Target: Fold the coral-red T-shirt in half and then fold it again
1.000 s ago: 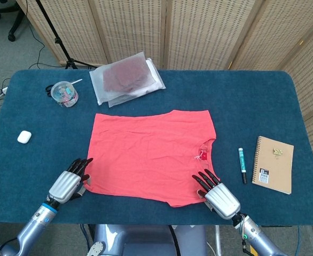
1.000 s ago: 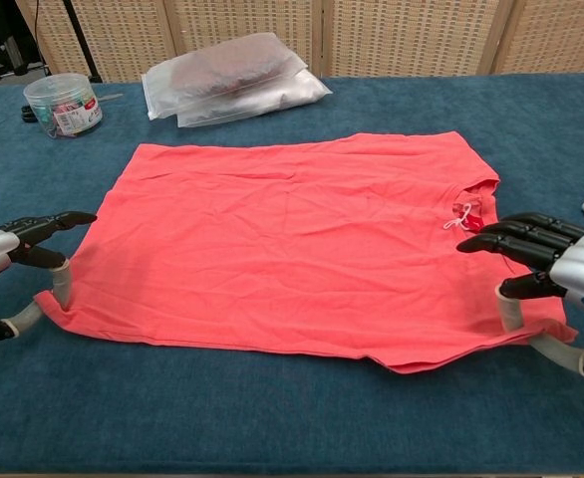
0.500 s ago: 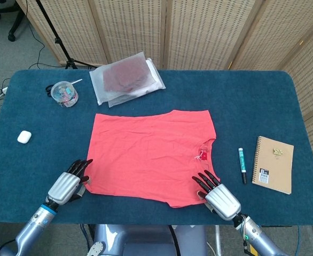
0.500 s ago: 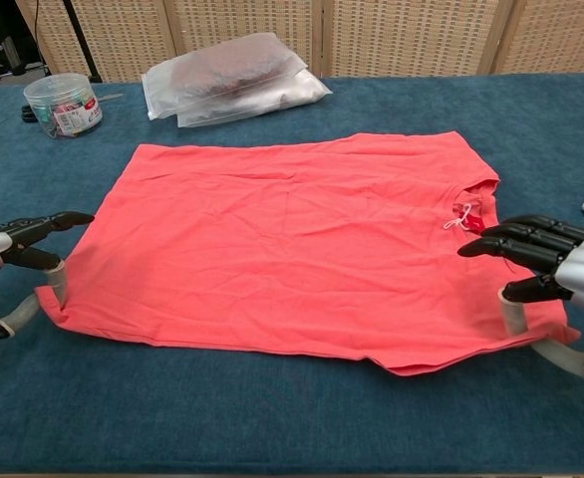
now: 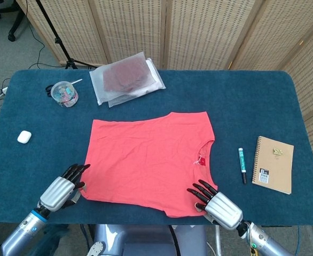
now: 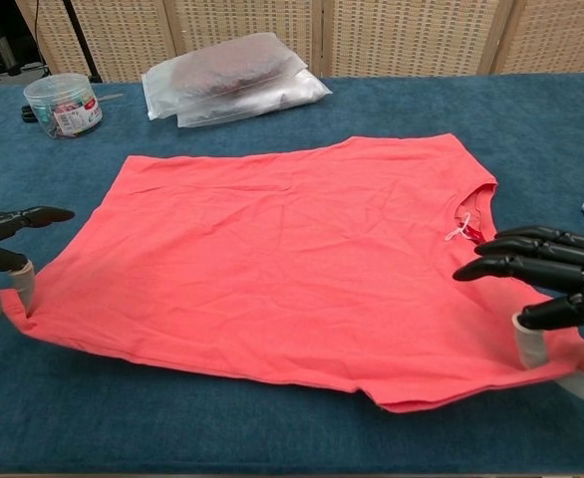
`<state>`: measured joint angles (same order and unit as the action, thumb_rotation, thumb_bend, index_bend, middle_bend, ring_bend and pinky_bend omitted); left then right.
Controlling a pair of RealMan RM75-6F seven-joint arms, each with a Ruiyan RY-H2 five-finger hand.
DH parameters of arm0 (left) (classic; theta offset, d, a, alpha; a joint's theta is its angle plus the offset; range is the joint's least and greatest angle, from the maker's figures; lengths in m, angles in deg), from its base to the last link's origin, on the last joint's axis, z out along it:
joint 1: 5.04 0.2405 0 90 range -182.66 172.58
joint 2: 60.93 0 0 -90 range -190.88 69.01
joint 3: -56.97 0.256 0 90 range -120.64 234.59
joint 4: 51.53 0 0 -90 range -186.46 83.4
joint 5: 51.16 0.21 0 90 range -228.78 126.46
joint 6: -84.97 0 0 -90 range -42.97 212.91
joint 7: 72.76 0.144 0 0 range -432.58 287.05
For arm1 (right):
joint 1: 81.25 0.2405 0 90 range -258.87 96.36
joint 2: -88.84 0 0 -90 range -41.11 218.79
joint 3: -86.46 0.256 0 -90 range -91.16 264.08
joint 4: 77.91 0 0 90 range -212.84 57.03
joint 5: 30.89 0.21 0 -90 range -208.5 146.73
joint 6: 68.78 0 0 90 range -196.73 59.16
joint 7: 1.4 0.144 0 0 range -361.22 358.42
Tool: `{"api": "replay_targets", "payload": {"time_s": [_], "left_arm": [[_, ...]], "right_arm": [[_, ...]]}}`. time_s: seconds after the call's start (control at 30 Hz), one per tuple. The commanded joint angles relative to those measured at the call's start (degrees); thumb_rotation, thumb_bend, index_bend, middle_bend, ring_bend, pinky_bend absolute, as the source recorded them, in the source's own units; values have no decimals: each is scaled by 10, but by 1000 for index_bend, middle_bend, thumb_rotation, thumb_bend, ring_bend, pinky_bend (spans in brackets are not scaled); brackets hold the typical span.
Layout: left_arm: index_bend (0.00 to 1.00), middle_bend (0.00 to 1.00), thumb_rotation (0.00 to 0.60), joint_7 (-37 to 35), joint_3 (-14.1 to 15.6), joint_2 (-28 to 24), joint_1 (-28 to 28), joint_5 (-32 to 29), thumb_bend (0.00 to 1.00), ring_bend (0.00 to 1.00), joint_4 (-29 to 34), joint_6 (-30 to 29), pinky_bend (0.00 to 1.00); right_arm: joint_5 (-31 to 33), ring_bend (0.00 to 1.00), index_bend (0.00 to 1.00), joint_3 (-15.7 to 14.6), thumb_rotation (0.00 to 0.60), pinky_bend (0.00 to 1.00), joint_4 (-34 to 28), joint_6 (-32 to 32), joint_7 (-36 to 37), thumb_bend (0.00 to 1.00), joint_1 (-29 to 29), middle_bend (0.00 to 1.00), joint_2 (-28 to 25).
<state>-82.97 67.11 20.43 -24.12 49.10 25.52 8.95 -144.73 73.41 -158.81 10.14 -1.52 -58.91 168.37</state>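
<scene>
The T-shirt (image 5: 148, 158) lies spread flat mid-worktop (image 5: 263, 106). The left hand (image 5: 60, 189) pinches its near left corner and the right hand (image 5: 215, 201) pinches its near right corner, the other fingers (image 6: 516, 257) of both stretched over the cloth.

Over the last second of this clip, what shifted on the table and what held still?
Both hands drew back toward the robot, dragging the coral-red T-shirt with them: the left hand pinches its near left corner, the right hand its near right corner. The shirt's far edge slid away from the plastic bag. The plastic tub, earbud case, pen and notebook stayed put.
</scene>
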Motion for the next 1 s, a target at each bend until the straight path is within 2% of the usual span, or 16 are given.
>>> {"api": "replay_targets", "payload": {"time_s": [0.03,0.53,1.0], "left_arm": [[714,0,600,-10,14,-18,1,12,614,0,21,-2,0],[716,0,600,-35,73,-106,-6,60,617,0,109,12,0],[717,0,600,-31,84,-125,-7,70,620,0,134,25,0]], "right_arm": [[-24,0,563,-19,600,0,-16,-2,9,517,10,127,-22],[-98,0,572,-79,600,0,-40,2,60,517,31,137,-67],[-124,0,572,-93,600,0,-41,7,57,517,30,140,-71]]}}
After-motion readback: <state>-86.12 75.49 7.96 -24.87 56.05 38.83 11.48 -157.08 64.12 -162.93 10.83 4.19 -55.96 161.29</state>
